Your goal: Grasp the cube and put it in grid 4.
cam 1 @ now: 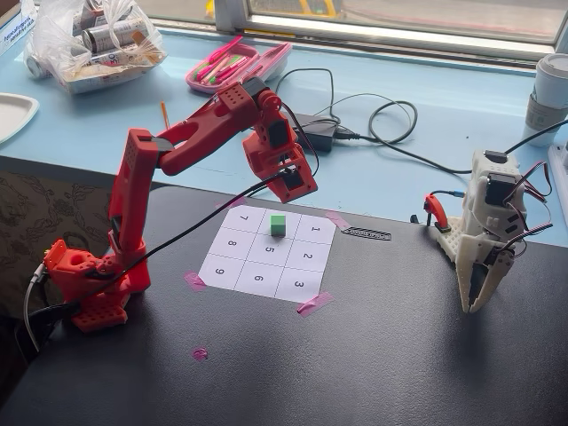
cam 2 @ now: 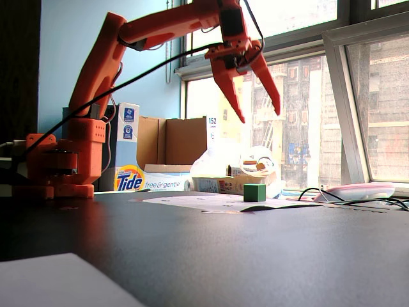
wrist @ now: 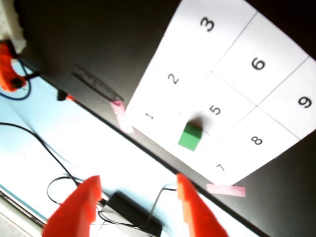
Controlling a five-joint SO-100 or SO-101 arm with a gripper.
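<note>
One green cube [cam 1: 278, 224] [cam 2: 254, 192] [wrist: 190, 137] on one nine-square numbered sheet [cam 1: 266, 253], sitting in the square between 1 and 7, digit hidden; one red arm [cam 1: 142, 177], gripper [cam 2: 261, 107] [wrist: 136, 197] spread wide, empty, high above cube; four pink tape strips [cam 1: 313, 304] at sheet corners

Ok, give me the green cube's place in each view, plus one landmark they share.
A fixed view: the green cube sits in the sheet's far middle square, between 7 and 1.
A fixed view, low: it stands right of centre, below the open gripper.
Wrist view: centre, between 1 and 7.
Shared landmark: the numbered sheet.
</note>
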